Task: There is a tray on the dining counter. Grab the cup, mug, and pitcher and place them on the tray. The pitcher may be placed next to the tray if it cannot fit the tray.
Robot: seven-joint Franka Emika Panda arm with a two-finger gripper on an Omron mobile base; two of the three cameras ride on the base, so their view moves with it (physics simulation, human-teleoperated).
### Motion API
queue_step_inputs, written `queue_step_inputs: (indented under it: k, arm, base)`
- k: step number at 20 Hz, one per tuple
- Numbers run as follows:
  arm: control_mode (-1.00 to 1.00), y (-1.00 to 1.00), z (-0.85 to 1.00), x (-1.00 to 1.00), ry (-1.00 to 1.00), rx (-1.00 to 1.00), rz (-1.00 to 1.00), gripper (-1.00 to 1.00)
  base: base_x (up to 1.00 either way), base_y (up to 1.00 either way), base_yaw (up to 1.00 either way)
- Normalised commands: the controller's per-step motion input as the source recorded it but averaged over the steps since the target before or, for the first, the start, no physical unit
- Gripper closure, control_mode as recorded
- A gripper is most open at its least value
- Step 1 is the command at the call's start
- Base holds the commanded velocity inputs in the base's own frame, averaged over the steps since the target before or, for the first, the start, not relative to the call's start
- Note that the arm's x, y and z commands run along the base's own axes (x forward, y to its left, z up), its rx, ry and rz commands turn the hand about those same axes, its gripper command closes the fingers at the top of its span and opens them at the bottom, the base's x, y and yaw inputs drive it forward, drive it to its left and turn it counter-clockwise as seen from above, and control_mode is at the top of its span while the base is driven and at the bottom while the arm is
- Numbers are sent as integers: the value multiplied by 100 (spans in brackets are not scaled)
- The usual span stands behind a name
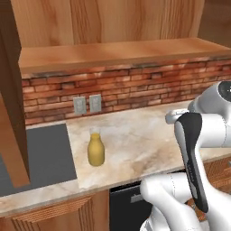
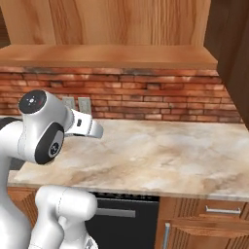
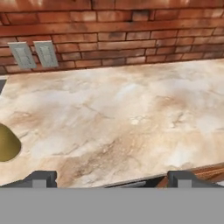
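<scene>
Hand view: gripper [image 3: 112, 179] wide open and empty over the marble kitchen counter [image 3: 131, 118], pitcher [image 1: 95, 150] upright at about nine o'clock near the edge; fetching it looks the step in hand, next swing left and descend.

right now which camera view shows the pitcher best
The left base view: the pitcher stands upright and whole on the marble kitchen counter, right of the dark cooktop. The hand view catches only a mustard sliver of it at its left edge, well left of the open gripper.
</scene>
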Motion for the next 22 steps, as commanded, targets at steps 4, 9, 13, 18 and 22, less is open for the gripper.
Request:
queue_step_inputs:
  k: [4, 9, 13, 18, 22]
  arm:
    - [100, 0, 0, 0, 0, 0, 0, -100]
    - [100, 0, 0, 0, 0, 0, 0, -100]
    - [100, 0, 0, 0, 0, 0, 0, -100]
    - [100, 0, 0, 0, 0, 0, 0, -100]
    - [-100, 43, 0, 4, 8, 0, 9, -100]
  base:
    - [18, 7, 25]
    - [11, 9, 28]
    - [6, 23, 20]
    - [0, 44, 13]
    - [1, 12, 3]
